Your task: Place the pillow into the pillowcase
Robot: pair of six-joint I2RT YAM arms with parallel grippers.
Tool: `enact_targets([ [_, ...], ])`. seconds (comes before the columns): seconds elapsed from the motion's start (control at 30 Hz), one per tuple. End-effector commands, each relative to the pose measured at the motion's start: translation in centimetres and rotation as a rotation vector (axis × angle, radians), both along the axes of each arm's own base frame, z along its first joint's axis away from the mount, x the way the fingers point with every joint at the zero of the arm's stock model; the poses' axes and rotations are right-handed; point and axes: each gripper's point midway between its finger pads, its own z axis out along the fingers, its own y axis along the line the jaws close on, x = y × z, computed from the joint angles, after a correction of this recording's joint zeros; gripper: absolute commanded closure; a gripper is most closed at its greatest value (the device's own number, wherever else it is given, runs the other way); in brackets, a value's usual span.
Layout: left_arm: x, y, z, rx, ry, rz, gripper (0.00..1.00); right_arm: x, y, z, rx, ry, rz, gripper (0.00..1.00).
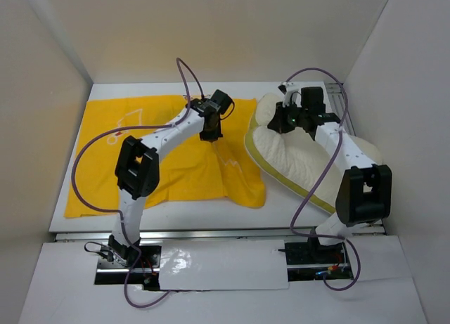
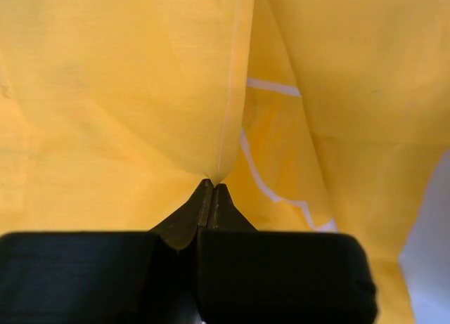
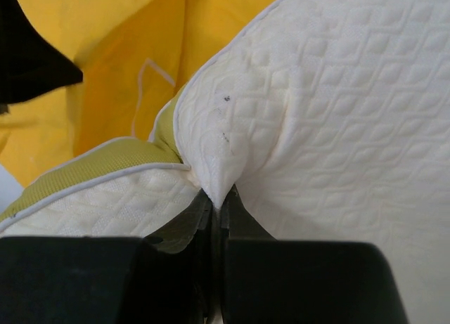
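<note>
While the pillowcase (image 1: 169,166) is lying flat at nine o'clock on the table (image 1: 211,218), my left gripper (image 2: 212,185) is pinching a fold of its yellow cloth. At three o'clock, my right gripper (image 3: 218,197) is clamping a pinch of the pillow (image 1: 288,159).

Yellow pillowcase (image 1: 186,171) flat, left; cream quilted pillow (image 1: 290,152) right, apparently touching its edge.
</note>
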Motion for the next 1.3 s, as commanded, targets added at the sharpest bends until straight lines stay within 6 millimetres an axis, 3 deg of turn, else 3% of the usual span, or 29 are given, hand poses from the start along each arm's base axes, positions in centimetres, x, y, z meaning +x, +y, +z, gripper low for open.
enact_targets([
  [0.0,0.0,0.9,3.4,-0.005,-0.077,0.023,1.00,-0.8,1.9,0.3,-0.053,-0.079,0.174,1.00],
  [0.17,-0.2,0.4,4.5,-0.046,-0.098,-0.013,1.00,-4.4,7.2,-0.4,-0.098,-0.148,0.559,1.00],
  [0.2,-0.4,0.5,4.8,-0.048,-0.102,-0.013,1.00,-5.9,7.8,-1.8,-0.089,-0.078,0.629,1.00],
  [0.23,-0.5,0.5,4.5,-0.048,-0.101,-0.013,1.00,-6.2,9.1,-1.4,-0.123,-0.136,0.735,1.00],
  [0.27,-0.7,0.2,5.0,-0.054,-0.110,-0.022,1.00,-6.8,9.7,-2.7,-0.127,-0.100,0.796,1.00],
  [0.3,-0.9,0.3,4.6,-0.047,-0.100,-0.022,1.00,-9.0,9.8,-3.6,-0.123,-0.023,0.865,1.00],
  [0.37,-1.1,0.5,4.7,-0.048,-0.101,-0.022,1.00,-10.7,11.2,-4.0,-0.132,-0.080,1.046,1.00],
  [0.4,-1.1,0.5,4.7,-0.048,-0.101,-0.022,1.00,-11.3,11.4,-5.1,-0.132,-0.050,1.079,1.00],
  [0.47,-1.6,0.6,4.9,-0.060,-0.096,-0.018,1.00,-12.1,12.6,-5.2,-0.114,-0.072,1.158,1.00],
  [0.53,-1.9,0.8,5.6,-0.067,-0.106,-0.018,1.00,-12.2,13.4,-6.0,-0.121,-0.049,1.190,1.00],
  [0.7,-2.7,0.1,6.7,-0.098,-0.133,-0.041,1.00,-11.6,16.1,-5.5,-0.152,-0.097,1.252,1.00],
  [0.77,-2.8,0.4,6.4,-0.084,-0.132,-0.036,1.00,-11.0,15.5,-5.4,-0.203,-0.065,1.219,1.00],
  [0.87,-3.1,0.9,6.8,-0.079,-0.137,-0.022,1.00,-9.5,14.9,-3.3,-0.218,-0.135,1.126,1.00],
  [0.93,-3.5,1.6,7.8,-0.075,-0.158,-0.003,1.00,-9.7,14.3,-2.8,-0.211,-0.146,1.089,1.00],
  [0.97,-3.5,1.6,8.2,-0.080,-0.165,-0.003,1.00,-9.7,14.3,-1.1,-0.217,-0.214,1.080,1.00],
  [1.07,-4.1,2.4,8.3,-0.058,-0.163,0.005,1.00,-10.4,14.2,1.0,-0.223,-0.287,1.056,1.00],
  [1.27,-4.8,3.1,9.2,-0.059,-0.164,0.025,1.00,-13.3,15.7,1.0,-0.212,-0.297,1.142,1.00],
])
